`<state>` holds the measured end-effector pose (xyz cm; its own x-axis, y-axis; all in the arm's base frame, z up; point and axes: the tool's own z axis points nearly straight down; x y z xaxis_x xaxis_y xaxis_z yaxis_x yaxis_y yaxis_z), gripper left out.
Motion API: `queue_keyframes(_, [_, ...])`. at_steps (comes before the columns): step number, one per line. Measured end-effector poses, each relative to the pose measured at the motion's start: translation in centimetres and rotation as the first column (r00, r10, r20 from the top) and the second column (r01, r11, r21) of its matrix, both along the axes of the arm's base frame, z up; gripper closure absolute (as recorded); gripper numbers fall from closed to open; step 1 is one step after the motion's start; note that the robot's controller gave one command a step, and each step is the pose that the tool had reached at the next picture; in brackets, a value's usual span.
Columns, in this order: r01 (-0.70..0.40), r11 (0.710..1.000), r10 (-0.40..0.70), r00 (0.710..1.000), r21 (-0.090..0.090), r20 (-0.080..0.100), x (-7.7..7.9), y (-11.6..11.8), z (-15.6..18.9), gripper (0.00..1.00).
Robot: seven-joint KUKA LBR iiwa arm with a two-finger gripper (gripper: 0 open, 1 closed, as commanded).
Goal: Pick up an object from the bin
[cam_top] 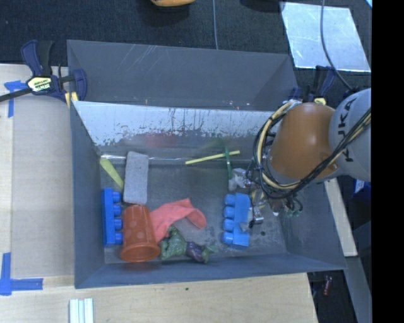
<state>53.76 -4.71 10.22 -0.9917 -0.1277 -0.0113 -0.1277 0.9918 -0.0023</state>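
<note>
One pincer (pixel 255 213) just beside blue block (pixel 236 219), grip state unclear, right wall (pixel 310 228) close, yellow stick and green item upper-left.

— What is seen along the top of the view?
— A dark, matte surface (pixel 126 19) is spread across it. A pale sheet (pixel 322 31) is laid over it at the upper right, and a thin cord (pixel 215 25) is run down the dark part. An orange rounded shape (pixel 170 2) is cut off by the top edge; what it is cannot be told.
— And the left side?
— A flat, light beige tabletop (pixel 38 189) is seen there and is carried on along the bottom. A small white ribbed piece (pixel 81 310) is laid on it at the lower left.
— How is it lit?
— The beige top is evenly lit, and the brightest patch is given by the pale sheet.
</note>
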Motion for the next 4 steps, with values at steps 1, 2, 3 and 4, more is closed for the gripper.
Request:
queue_keyframes(1, [0.114,0.993,-0.115,0.991,0.005,0.062,-1.8,-1.5,-1.8,1.00])
queue_keyframes(2, [0.115,0.993,-0.115,0.991,0.005,0.062,-1.8,-1.4,-1.8,1.00])
queue_keyframes(3, [0.132,0.991,-0.132,0.989,0.006,0.066,-1.4,3.0,-0.5,1.00])
queue_keyframes(4, [0.110,0.994,-0.110,0.992,0.004,0.061,-1.1,5.6,0.0,1.00])
